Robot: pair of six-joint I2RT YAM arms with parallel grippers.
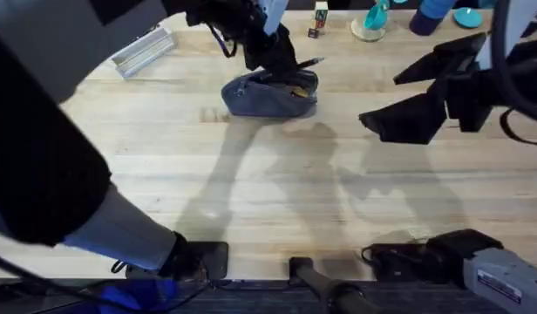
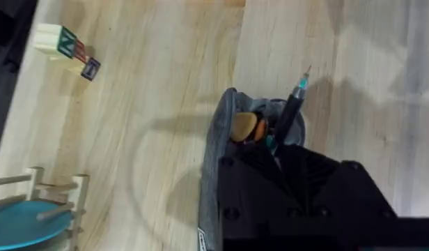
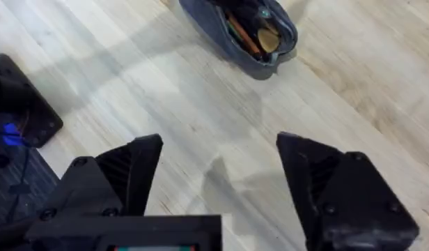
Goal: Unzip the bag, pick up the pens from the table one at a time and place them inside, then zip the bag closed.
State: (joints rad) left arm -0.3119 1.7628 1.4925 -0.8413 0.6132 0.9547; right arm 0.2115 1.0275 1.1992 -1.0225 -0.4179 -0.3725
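The blue-grey bag lies on the table at the far middle, its zipper open and orange-brown items showing inside. My left gripper reaches across over the bag's right end and is shut on a slim black pen. In the left wrist view the pen sticks out past the gripper above the bag's open mouth, tip pointing away. My right gripper hovers to the right of the bag, open and holding nothing. In its wrist view its fingers are spread wide, with the bag beyond them.
A clear ribbed box lies at the far left. Small blocks and teal dishes stand along the far edge. A wooden rack with a teal plate and lettered blocks are well away from the bag.
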